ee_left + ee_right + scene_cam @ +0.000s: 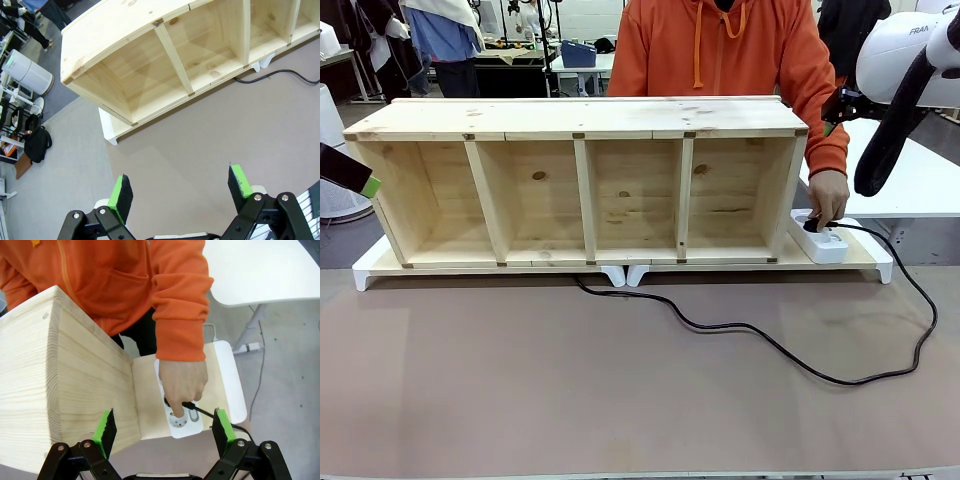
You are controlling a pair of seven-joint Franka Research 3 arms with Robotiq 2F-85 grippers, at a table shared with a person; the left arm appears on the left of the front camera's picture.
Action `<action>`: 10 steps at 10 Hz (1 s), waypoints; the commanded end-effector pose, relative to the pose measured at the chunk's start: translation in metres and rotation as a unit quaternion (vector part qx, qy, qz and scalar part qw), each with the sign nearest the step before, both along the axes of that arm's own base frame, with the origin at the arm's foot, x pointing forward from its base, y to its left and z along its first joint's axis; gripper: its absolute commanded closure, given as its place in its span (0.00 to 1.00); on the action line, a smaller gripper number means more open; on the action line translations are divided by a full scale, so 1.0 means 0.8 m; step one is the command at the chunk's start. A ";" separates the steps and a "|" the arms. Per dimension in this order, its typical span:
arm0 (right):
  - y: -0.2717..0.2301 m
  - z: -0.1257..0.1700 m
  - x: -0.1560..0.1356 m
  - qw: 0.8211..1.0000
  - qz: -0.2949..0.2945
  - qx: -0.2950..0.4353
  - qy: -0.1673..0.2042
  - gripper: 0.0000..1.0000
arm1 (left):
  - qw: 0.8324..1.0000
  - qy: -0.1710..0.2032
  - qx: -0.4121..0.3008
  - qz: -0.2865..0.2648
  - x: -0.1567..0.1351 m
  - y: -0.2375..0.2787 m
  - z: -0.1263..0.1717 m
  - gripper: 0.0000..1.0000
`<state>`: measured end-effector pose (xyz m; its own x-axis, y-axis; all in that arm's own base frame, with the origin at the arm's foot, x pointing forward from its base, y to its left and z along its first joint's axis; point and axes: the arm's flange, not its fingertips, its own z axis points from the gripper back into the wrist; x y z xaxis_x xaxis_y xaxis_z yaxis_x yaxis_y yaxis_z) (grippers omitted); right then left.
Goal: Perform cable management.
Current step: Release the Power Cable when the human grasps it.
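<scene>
— Where's your cable (740,328)?
— It snakes across the mat; the person's hand (182,381) presses its plug into the power strip (823,240), far right.
— Your grippers?
— Right gripper (165,427) hovers above that hand, jaws wide, empty. Left gripper (181,192) is also open and empty, off at the far left.

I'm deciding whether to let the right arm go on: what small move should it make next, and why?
Probably hold the right gripper above the power strip a moment. Its jaws are open and empty, and the person's hand is on the cable plug at the strip, right below it. The cable's slack lies loose across the table.
</scene>
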<state>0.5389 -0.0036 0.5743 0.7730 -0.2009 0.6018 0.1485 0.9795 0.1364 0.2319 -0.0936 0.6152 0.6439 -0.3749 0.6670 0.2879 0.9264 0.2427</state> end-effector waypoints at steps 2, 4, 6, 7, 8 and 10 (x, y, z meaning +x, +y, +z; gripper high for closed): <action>0.000 -0.001 0.000 1.000 -0.002 0.002 0.002 0.01 | 1.000 -0.004 0.001 -0.001 0.002 0.000 0.001 0.00; 0.000 -0.001 0.000 1.000 -0.002 0.002 0.002 0.01 | 1.000 -0.004 0.001 -0.001 0.002 0.000 0.001 0.00; 0.000 -0.001 0.000 1.000 -0.002 0.002 0.002 0.01 | 1.000 -0.004 0.001 -0.001 0.002 0.000 0.001 0.00; 0.000 -0.001 0.000 1.000 -0.002 0.002 0.002 0.01 | 1.000 -0.004 0.001 -0.001 0.002 0.000 0.001 0.00; 0.000 -0.001 0.000 1.000 -0.002 0.002 0.002 0.01 | 1.000 -0.004 0.001 -0.001 0.002 0.000 0.001 0.00; 0.000 -0.001 0.000 1.000 -0.002 0.002 0.002 0.01 | 1.000 -0.004 0.001 -0.001 0.002 0.000 0.001 0.00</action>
